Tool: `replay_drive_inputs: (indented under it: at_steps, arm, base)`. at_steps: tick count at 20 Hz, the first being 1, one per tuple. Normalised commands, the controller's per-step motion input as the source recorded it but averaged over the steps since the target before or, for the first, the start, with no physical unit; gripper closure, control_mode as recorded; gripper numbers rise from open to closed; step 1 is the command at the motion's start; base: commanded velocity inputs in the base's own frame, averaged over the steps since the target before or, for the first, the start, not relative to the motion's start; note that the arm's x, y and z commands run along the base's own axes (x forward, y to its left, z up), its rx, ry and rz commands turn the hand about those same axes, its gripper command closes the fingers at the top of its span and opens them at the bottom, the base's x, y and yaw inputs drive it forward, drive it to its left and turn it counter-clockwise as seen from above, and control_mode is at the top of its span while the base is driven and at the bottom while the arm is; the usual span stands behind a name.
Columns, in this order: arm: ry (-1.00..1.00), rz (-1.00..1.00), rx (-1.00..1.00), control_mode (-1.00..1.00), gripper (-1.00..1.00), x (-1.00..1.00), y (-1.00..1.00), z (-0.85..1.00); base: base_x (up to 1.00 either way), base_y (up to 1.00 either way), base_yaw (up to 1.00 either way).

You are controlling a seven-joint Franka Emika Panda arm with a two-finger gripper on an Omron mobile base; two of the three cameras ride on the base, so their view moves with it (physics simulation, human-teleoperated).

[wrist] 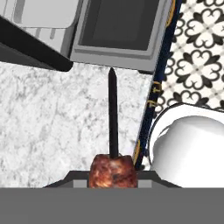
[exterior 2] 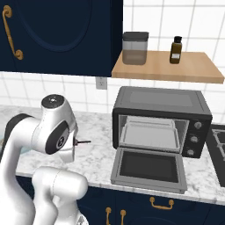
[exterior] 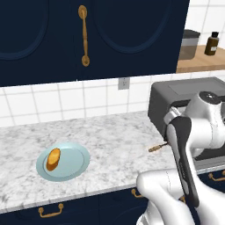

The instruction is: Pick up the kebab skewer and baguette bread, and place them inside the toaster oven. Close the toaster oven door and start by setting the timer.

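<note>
The kebab skewer (wrist: 113, 144) sits between the fingers, which are clamped on its red-brown meat chunk; its dark stick runs straight out ahead of them, above the marble worktop (wrist: 52, 113), toward the toaster oven door (wrist: 118, 30), which lies dropped open beyond the tip.

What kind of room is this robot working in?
It looks like a home kitchen, computer-rendered: a marble counter under dark blue cabinets, a toaster oven with its door open, and bread on a plate.
</note>
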Motion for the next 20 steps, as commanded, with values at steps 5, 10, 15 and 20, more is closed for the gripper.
replay_drive_inputs:
  at_steps: [5,10,15,20]
  arm:
    - [-0.06,-0.21,0.0,-1.0,1.0,-0.17,-0.87,0.54]
    - [-0.07,-0.07,0.0,-1.0,1.0,0.0,-0.82,0.28]
    - [-0.03,0.0,0.0,-1.0,1.0,0.13,-0.88,0.0]
    - [-0.01,0.0,0.0,-1.0,1.0,0.53,-0.75,-0.02]
  base:
    - [0.0,0.0,0.0]
    - [0.0,0.0,0.0]
    - [0.0,0.0,0.0]
    - [0.0,0.0,0.0]
